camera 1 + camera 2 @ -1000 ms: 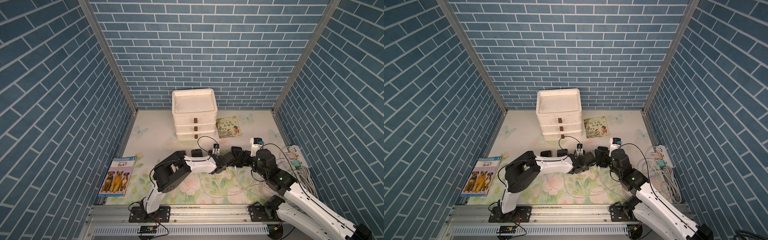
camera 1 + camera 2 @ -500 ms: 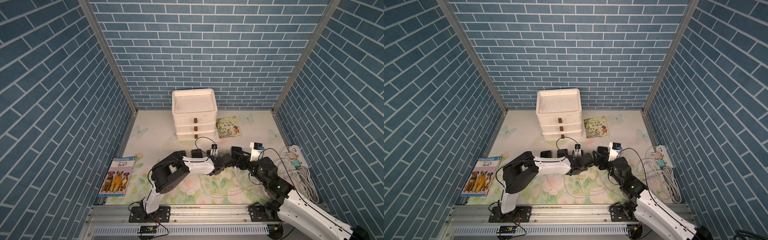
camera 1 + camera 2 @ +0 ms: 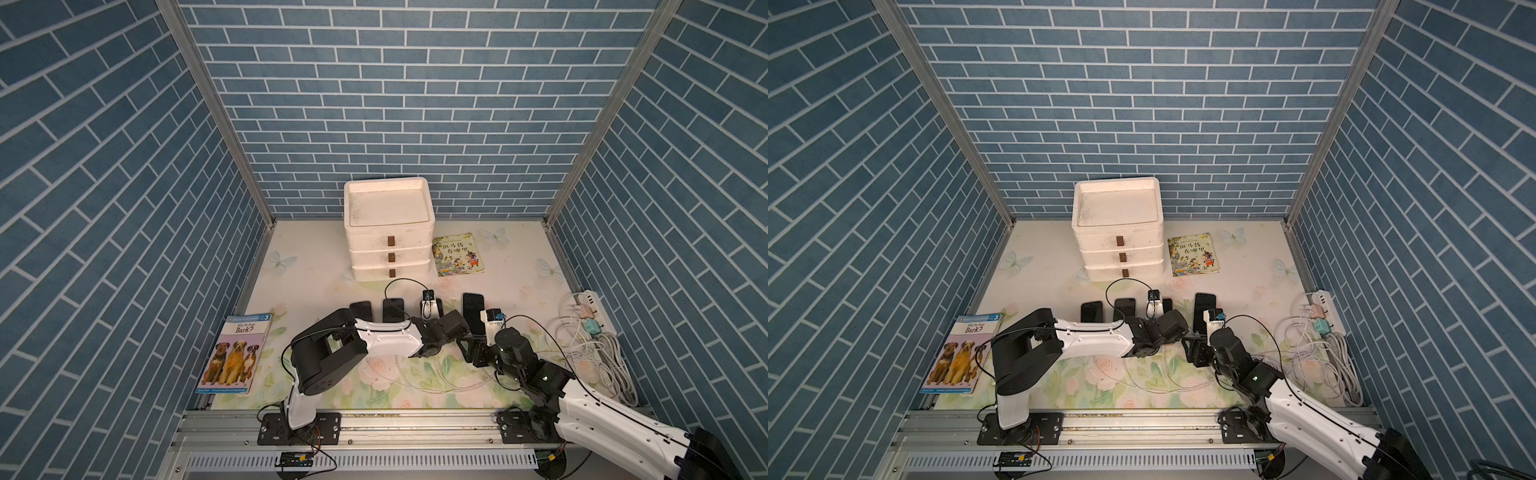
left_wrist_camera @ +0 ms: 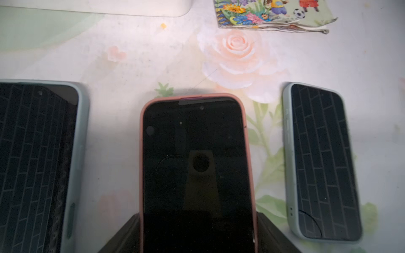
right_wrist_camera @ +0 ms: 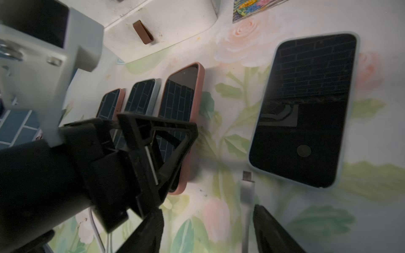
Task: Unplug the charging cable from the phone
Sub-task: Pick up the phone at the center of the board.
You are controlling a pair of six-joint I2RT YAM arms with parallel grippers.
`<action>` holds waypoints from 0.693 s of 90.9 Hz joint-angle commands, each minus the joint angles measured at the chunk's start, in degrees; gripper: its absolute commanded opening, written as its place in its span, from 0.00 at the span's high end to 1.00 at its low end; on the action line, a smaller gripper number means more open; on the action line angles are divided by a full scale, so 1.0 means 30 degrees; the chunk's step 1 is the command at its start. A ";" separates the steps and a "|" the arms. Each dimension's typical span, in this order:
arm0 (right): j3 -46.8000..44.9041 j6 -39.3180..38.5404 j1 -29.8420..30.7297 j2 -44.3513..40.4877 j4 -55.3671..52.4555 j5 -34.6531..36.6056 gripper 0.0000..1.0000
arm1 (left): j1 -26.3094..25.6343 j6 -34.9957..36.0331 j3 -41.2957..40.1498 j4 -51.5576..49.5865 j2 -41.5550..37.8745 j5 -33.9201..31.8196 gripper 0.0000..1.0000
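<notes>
Charging cable [image 5: 246,219] unplugged — plug free.
Its white plug [image 5: 247,186] is laid bare on the floral surface [image 5: 372,197] between the pink-cased phone [image 4: 195,153], clamped by the left hand [image 4: 198,221], and a pale-blue-cased phone [image 5: 306,109]; the right hand [image 5: 208,211] is spread around the cable — nothing is gripped.

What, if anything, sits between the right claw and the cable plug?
Nothing visible. The cable plug sits inside the open right claw, its metal tip bare and just short of the blue-cased phone. The left claw, clamped on the pink-cased phone, is off to the side.
</notes>
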 commanded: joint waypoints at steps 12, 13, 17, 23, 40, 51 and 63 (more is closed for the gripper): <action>0.0016 -0.0911 -0.0184 -0.1605 0.1244 -0.4644 0.45 | 0.0018 0.0075 0.0665 0.1065 -0.0498 -0.0488 1.00; 0.0006 -0.0942 -0.0186 -0.1597 0.1320 -0.4870 0.47 | 0.0031 0.0079 0.0668 0.1050 -0.0520 -0.0503 1.00; -0.0004 -0.0971 -0.0182 -0.1498 0.1321 -0.5175 0.53 | 0.0015 0.0074 0.0700 0.1074 -0.0611 -0.0517 1.00; -0.0032 -0.0972 -0.0177 -0.0972 0.1134 -0.5292 0.59 | 0.0016 0.0053 0.0602 0.1160 -0.0865 -0.0569 1.00; -0.0471 -0.0502 -0.0144 0.1783 0.2994 -0.6881 0.64 | 0.0014 0.0127 0.0295 0.1534 -0.1624 -0.0479 1.00; -0.0575 -0.0391 -0.0094 0.2632 0.4347 -0.7441 0.64 | 0.0014 0.0156 0.0070 0.1798 -0.1864 -0.0401 1.00; -0.0643 -0.0351 0.0035 0.3528 0.5495 -0.7978 0.62 | 0.0014 0.0153 0.0003 0.1921 -0.2046 -0.0372 1.00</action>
